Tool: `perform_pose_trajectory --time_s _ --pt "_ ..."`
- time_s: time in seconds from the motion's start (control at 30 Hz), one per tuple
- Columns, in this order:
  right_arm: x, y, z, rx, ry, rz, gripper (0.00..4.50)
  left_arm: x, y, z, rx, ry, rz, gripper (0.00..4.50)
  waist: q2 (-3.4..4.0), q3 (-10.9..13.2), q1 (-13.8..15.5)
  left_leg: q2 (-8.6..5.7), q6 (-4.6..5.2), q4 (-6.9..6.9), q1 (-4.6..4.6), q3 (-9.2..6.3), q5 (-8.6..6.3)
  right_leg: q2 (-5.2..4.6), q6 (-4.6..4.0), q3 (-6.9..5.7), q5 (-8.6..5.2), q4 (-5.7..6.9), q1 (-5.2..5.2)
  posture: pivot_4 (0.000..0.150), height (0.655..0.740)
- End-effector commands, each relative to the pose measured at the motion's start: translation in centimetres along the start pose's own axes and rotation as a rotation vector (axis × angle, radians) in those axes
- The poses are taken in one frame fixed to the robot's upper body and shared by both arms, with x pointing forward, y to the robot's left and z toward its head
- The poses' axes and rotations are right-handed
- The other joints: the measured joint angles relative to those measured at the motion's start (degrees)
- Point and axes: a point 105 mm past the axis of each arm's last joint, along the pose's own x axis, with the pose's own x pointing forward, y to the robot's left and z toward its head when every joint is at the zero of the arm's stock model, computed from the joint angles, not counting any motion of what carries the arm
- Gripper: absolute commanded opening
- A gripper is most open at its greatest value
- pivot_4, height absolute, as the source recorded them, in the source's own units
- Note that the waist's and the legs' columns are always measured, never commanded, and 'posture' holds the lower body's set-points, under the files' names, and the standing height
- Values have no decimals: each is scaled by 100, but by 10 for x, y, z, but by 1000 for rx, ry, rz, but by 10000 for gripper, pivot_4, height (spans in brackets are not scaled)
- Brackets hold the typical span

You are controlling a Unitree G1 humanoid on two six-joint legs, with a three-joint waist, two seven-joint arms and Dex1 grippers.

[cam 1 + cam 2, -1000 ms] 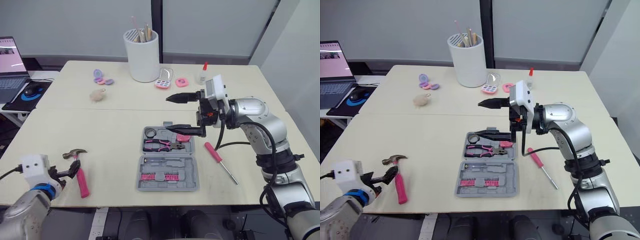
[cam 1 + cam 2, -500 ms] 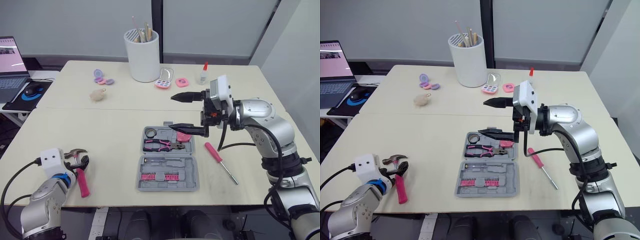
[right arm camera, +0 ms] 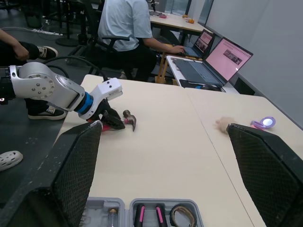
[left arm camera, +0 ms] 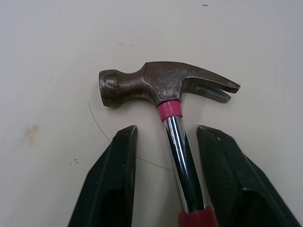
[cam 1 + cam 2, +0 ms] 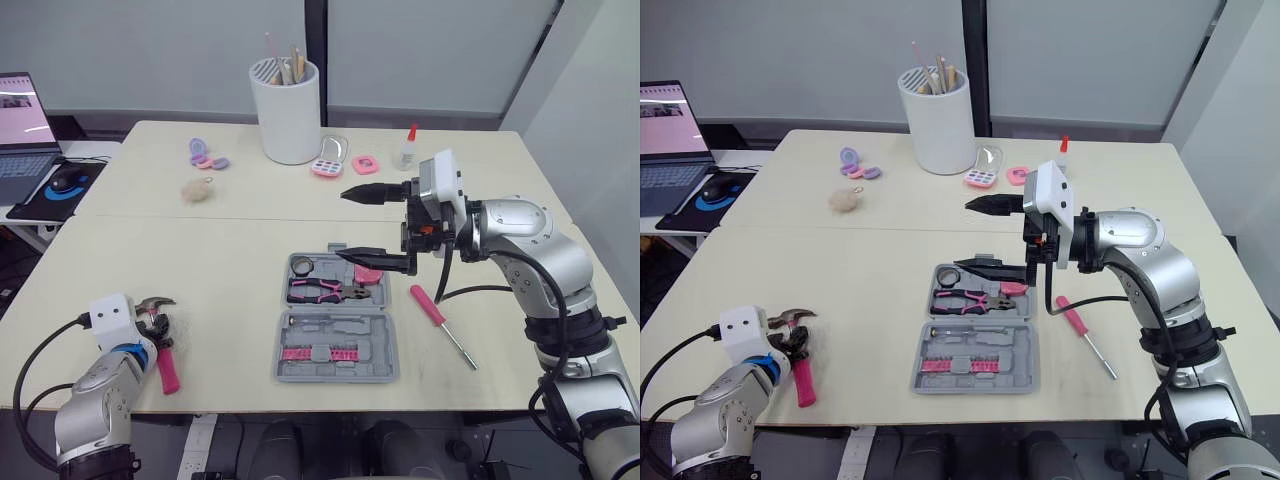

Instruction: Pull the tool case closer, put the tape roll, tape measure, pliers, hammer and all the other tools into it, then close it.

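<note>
Left pincer (image 4: pixel 166 128) low at the front-left corner of the bench (image 5: pixel 230 270). Its fingers are spread and straddle the chrome shaft of the hammer (image 5: pixel 166 368), just below the head, a gap showing on each side. No grip. Hammer lies flat on the bench, pink handle toward the front edge, claw and face resting on the surface.

Tool case (image 5: pixel 338 372) open, grey, near the middle of the front edge. Rear half holds the pliers (image 5: pixel 318 291), pink-handled, and the tape roll (image 5: pixel 303 266) in the rear-left compartment. Front half holds a row of pink-holdered bits.

Right pincer (image 5: pixel 340 227) held in the air over the rear edge of the case, fingers wide apart, nothing between them.

Red-handled screwdriver (image 5: pixel 428 305) on the bench just beside the case, toward the right edge.
</note>
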Motion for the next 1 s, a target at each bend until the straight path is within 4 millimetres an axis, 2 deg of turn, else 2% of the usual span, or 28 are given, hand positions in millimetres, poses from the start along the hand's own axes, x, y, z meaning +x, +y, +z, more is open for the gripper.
perform_pose_trajectory --time_s 0.03,0.1,0.13,0.37,0.63,0.8,1.0 --pt "-3 4 10 -34 -22 2 45000 0 6 5 2 -15 14 7422 0 0 0 0 0 0 0 0 0 0 0 0 0 0 0 1500 7400" --pt "-2 5 11 -28 -25 1 45000 1 9 6 7 -19 19 1311 0 0 0 0 0 0 0 0 0 0 0 1 0 0 0 1500 7400" --pt "-2 5 11 -26 -26 0 45000 1 10 7 9 -20 21 769 0 0 0 0 0 0 0 0 0 0 0 0 0 0 0 1500 7400" --pt "-3 6 8 -20 -21 -5 45000 -1 15 12 27 -33 30 781 0 0 0 1 0 0 0 0 0 0 0 0 0 0 0 1500 7400" --pt "-6 3 6 -24 -9 -16 45000 -9 14 34 110 -81 -5 781 -1 2 -6 2 0 -3 -3 0 0 0 0 -2 0 -3 -3 1500 7400" --pt "-6 1 5 -17 -8 -24 45000 -8 13 41 123 -90 -18 781 -1 2 -2 1 0 -2 -3 0 0 -1 0 -1 0 -4 -2 1500 7400" --pt "-8 0 5 -17 -6 -35 45000 -11 -21 48 186 -101 -158 781 -2 2 -2 1 0 -3 -6 -2 0 -2 0 -4 0 -7 -2 1500 7400"
